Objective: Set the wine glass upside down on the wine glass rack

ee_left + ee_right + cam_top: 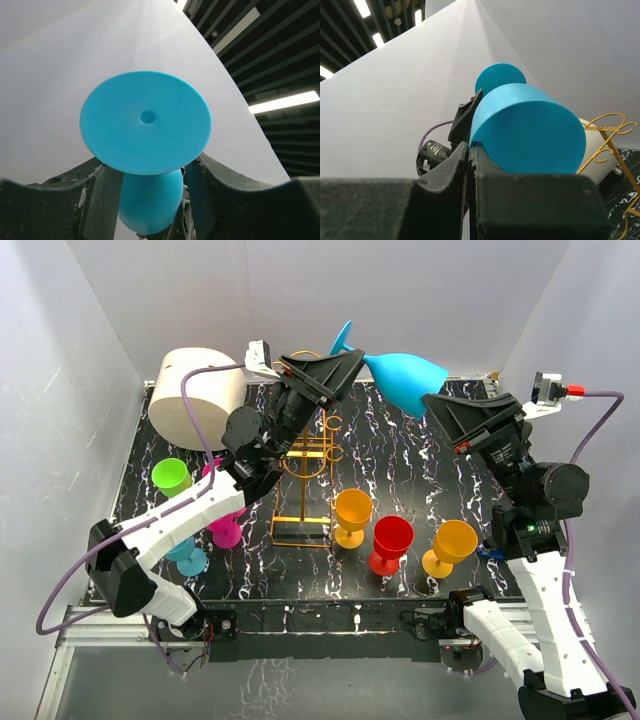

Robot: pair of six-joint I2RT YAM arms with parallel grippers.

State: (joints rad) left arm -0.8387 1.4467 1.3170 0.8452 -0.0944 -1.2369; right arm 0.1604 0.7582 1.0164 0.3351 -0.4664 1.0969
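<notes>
Hanging in mid-air over the back of the table [440, 475], the wine glass [400, 378] lay on its side between the two arms, bowl toward the right and foot toward the left. It was up near the top of the wine glass rack [303, 455] but not on it. The right gripper [432, 402] was pinched tight on the bowl wall at the rim and carried the glass. The left gripper [355, 355] stood partway apart, with a finger on each side of the stem just under the foot [145, 120]. In the left wrist view the foot hid the stem, so whether the fingers [100, 200] touched it could not be told, though the gap looked wider than a stem. I judged this a hand-over from rim to stem, with the racking not yet begun. Next, the left would need a firm hold on the stem before the right let go, then a turn to bring the bowl down, and a careful approach to a curled hook, clear of the upright glasses [391, 540] below
</notes>
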